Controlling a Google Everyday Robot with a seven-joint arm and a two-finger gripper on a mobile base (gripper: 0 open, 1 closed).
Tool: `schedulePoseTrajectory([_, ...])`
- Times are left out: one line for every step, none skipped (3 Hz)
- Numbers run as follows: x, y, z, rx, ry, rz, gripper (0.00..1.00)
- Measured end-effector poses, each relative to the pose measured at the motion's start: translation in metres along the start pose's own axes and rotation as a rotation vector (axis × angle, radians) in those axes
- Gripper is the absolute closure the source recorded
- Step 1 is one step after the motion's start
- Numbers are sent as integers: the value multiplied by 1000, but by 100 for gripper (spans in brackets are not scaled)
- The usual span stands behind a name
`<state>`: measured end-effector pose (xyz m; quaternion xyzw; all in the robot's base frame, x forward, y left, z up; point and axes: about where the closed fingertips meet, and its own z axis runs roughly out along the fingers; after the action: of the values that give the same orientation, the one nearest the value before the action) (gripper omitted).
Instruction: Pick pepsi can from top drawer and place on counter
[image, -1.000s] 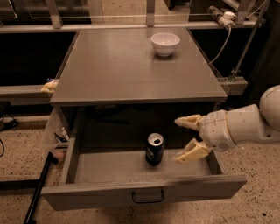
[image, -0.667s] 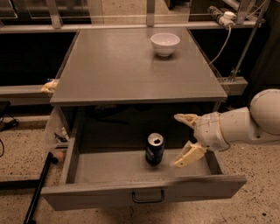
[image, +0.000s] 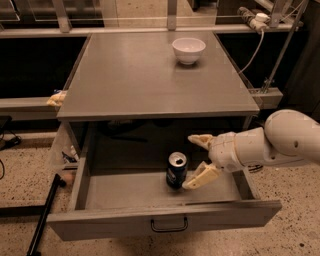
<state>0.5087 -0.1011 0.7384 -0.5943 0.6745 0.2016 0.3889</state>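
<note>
The pepsi can (image: 176, 170), dark blue with a silver top, stands upright inside the open top drawer (image: 160, 220), near its middle. My gripper (image: 194, 161) reaches in from the right, inside the drawer just right of the can. Its two tan fingers are spread apart, one behind the can's right side and one at the can's lower right, very close to it. The fingers hold nothing. The counter (image: 150, 80) is the flat grey top above the drawer.
A white bowl (image: 188, 50) sits on the counter's far right part. A black bar handle (image: 169, 225) is on the drawer front. A dark pole (image: 42, 217) leans at the drawer's left. A cable and metal posts (image: 265, 45) stand at the right rear.
My gripper has moved left within the drawer, closing the gap to the can. The can and drawer have not moved.
</note>
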Motion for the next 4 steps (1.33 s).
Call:
schedulePoseTrajectory([5,-5,19,-7,-11,10,20])
schedulePoseTrajectory([8,-6,42,-27,-28,20,20])
schedulePoseTrajectory([12,-5,63,-49,-48,31,20])
schedulePoseTrajectory([14,-3,83,-66,-79,43,24])
